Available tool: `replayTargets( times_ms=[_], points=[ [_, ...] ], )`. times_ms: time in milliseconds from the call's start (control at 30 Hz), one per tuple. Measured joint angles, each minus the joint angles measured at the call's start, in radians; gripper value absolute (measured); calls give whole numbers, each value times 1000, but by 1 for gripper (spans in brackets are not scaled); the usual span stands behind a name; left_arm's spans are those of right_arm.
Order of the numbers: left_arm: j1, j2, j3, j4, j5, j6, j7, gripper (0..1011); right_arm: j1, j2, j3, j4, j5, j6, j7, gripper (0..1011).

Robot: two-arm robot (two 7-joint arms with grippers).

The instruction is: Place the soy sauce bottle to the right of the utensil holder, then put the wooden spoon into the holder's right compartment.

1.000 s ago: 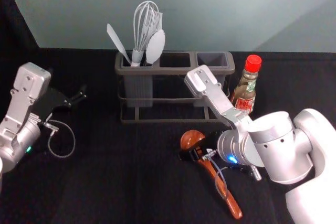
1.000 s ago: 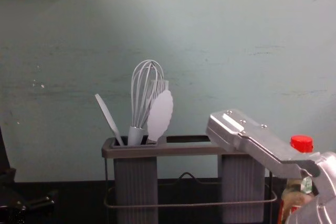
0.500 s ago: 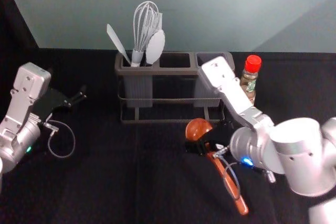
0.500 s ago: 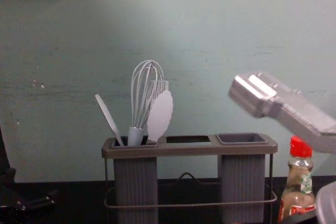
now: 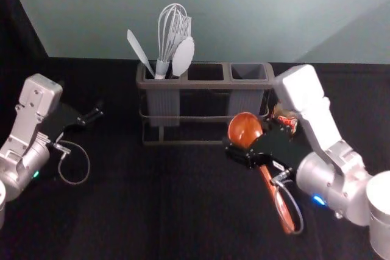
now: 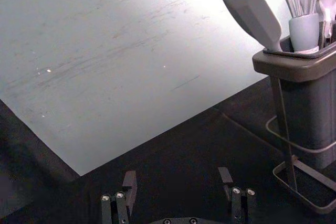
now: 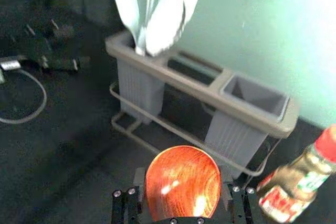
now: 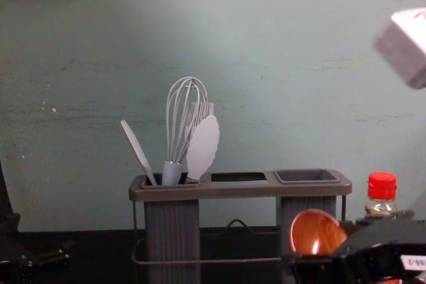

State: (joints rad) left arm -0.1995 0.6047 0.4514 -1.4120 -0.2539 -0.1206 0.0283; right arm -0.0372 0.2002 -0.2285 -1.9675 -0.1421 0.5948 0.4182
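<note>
My right gripper [image 5: 256, 144] is shut on the wooden spoon [image 5: 245, 129] just below its bowl, raised in front of the holder's right part, handle slanting down. In the right wrist view the spoon's bowl [image 7: 182, 183] sits between the fingers of the right gripper [image 7: 182, 195]. The utensil holder [image 5: 206, 84] stands at the back; its right compartment [image 7: 254, 97] is empty. Right of it stands the soy sauce bottle [image 8: 382, 187], partly behind the right arm. My left gripper [image 5: 92, 115] is parked at the left; in its wrist view the left gripper [image 6: 179, 184] is open.
A whisk [image 5: 172, 31], a white spatula [image 5: 139, 50] and a light spoon-like utensil [image 5: 183, 56] stand in the holder's left compartment. The wall [image 8: 266, 44] rises behind the holder. Black cloth [image 5: 140, 199] covers the table.
My right gripper has lifted the wooden spoon. The spoon's bowl has come into the chest view. The left arm is still.
</note>
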Motion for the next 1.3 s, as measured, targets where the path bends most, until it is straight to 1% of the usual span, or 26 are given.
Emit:
replayTargets(
  times_ms=[33, 100, 133, 200, 233, 300, 333, 433, 467, 533, 567, 667, 700, 800, 900, 1100, 1300],
  points=[
    [0, 0, 0, 0, 0, 0, 0, 1011, -15, 5, 7, -5, 12, -46, -3, 840],
    [0, 0, 0, 0, 0, 0, 0, 1011, -31, 11, 17, -10, 26, -100, -6, 840],
    [0, 0, 0, 0, 0, 0, 0, 1011, -46, 17, 23, -11, 37, -151, -8, 840],
    [0, 0, 0, 0, 0, 0, 0, 1011, -58, 22, 29, -11, 48, -199, -14, 840],
    [0, 0, 0, 0, 0, 0, 0, 1011, -70, 25, 34, -10, 55, -244, -23, 840],
    [0, 0, 0, 0, 0, 0, 0, 1011, -82, 26, 38, -8, 60, -292, -35, 840],
    [0, 0, 0, 0, 0, 0, 0, 1011, -91, 28, 41, -6, 63, -335, -48, 840],
    [0, 0, 0, 0, 0, 0, 0, 1011, -107, 29, 46, 2, 66, -405, -71, 840],
    [0, 0, 0, 0, 0, 0, 0, 1011, -117, 30, 49, 7, 66, -449, -86, 840],
    [0, 0, 0, 0, 0, 0, 0, 1011, -125, 32, 50, 12, 65, -493, -102, 840],
    [0, 0, 0, 0, 0, 0, 0, 1011, -132, 34, 50, 18, 63, -537, -116, 840],
    [0, 0, 0, 0, 0, 0, 0, 1011, -141, 38, 51, 27, 64, -591, -130, 840],
    [0, 0, 0, 0, 0, 0, 0, 1011, -145, 41, 52, 33, 67, -624, -137, 840],
    [0, 0, 0, 0, 0, 0, 0, 1011, -150, 46, 54, 46, 83, -674, -143, 840],
    [0, 0, 0, 0, 0, 0, 0, 1011, -151, 52, 54, 55, 96, -696, -146, 840],
    [0, 0, 0, 0, 0, 0, 0, 1011, -148, 63, 47, 64, 114, -699, -150, 840],
    [0, 0, 0, 0, 0, 0, 0, 1011, -147, 62, 47, 64, 115, -696, -150, 840]
  ],
)
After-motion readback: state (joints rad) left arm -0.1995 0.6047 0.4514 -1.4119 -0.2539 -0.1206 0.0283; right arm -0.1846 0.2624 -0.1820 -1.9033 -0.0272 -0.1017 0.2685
